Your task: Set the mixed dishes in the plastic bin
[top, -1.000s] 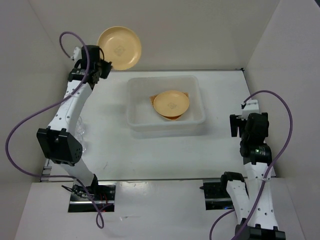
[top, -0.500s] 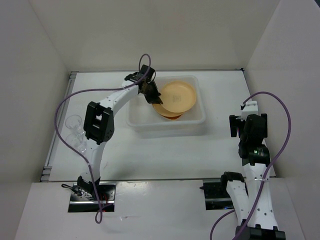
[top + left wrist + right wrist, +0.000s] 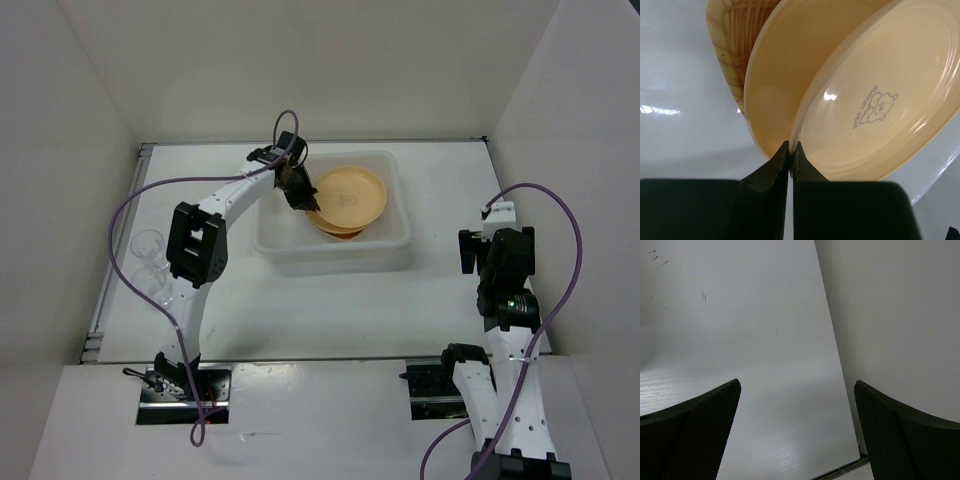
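My left gripper (image 3: 306,201) (image 3: 791,146) is shut on the rim of a pale-orange plate (image 3: 351,192) (image 3: 880,100). It holds the plate tilted inside the plastic bin (image 3: 331,254). The held plate leans over a second pale-orange plate (image 3: 335,229) (image 3: 772,95), which lies in the tan ribbed basket dish (image 3: 730,37). Clear glass cups (image 3: 148,247) stand on the table at the far left, outside the bin. My right gripper (image 3: 479,251) (image 3: 797,415) hangs open over bare table at the right, with nothing between its fingers.
White walls close in the table on the left, back and right. The left arm's purple cable (image 3: 135,200) loops above the cups. A metal rail (image 3: 110,290) runs along the table's left edge.
The left arm has swung from the back left corner over to the bin with the plate. In the last half second the plate sank a little toward the plate beneath. The right arm has not moved.
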Robot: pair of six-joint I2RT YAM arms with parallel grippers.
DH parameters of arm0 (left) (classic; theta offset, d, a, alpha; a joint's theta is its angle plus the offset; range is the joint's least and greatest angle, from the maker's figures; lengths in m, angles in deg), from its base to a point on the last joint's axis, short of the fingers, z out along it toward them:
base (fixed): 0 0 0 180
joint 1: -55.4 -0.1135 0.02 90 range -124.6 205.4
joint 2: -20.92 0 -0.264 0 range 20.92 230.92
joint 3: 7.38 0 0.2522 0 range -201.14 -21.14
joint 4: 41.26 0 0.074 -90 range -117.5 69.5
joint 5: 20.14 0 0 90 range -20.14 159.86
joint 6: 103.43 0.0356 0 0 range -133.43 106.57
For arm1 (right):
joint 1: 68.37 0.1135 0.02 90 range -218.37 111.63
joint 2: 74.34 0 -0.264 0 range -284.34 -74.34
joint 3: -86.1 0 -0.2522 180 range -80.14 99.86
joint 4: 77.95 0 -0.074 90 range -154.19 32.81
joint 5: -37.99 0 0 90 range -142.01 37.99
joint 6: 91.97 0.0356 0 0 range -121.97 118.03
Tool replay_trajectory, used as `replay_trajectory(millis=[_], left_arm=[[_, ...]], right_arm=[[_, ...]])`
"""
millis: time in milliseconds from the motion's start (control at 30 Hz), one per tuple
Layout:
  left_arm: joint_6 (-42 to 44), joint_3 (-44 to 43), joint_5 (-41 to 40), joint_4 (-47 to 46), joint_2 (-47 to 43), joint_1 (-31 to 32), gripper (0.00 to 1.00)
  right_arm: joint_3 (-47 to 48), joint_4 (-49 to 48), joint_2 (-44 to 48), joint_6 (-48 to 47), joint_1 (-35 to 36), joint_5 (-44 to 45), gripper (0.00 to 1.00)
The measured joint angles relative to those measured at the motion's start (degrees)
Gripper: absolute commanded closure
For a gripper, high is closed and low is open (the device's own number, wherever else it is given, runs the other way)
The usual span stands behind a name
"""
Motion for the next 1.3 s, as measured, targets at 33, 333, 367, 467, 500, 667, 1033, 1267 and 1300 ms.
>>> replay_trajectory(millis=[33, 333, 367, 467, 500, 667, 1033, 1267, 1300], left_arm=[[0.1, 0.0, 0.0, 0.2, 0.1, 0.0, 0.93], [1.4, 0.0, -0.1, 1.4, 0.7, -0.6, 0.30], [1.5, 0.0, -0.3, 1.6, 0.6, -0.8, 0.29], [3.0, -1.6, -4.7, 4.8, -0.2, -1.5, 0.04], [4.4, -3.8, -7.2, 7.0, -0.7, -1.5, 0.00], [14.8, -15.9, -21.8, 10.6, -7.9, -2.6, 0.00], [26.9, 11.7, -31.4, 13.0, -22.4, -20.8, 0.00], [28.2, 22.6, -30.9, 13.0, -20.3, -28.5, 0.00], [28.3, 23.5, -31.1, 12.3, -20.6, -29.7, 0.00]], right_arm=[[0.0, 0.0, 0.0, 0.0, 0.0, 0.0, 0.02], [0.0, 0.0, 0.0, -0.1, 0.0, -0.1, 0.02], [0.0, 0.0, 0.0, -0.1, 0.0, -0.3, 0.02], [0.0, 0.0, 0.0, -0.1, 0.0, -0.3, 0.02], [0.0, 0.0, 0.0, -0.1, 0.0, -0.5, 0.02], [0.0, 0.0, 0.0, -0.1, 0.0, -0.8, 0.02], [0.0, 0.0, -0.6, -0.3, 0.7, -1.2, 0.02], [0.0, 0.0, -1.5, -0.4, 1.1, -1.3, 0.02], [0.0, 0.0, -1.6, -0.4, 1.1, -1.3, 0.02]])
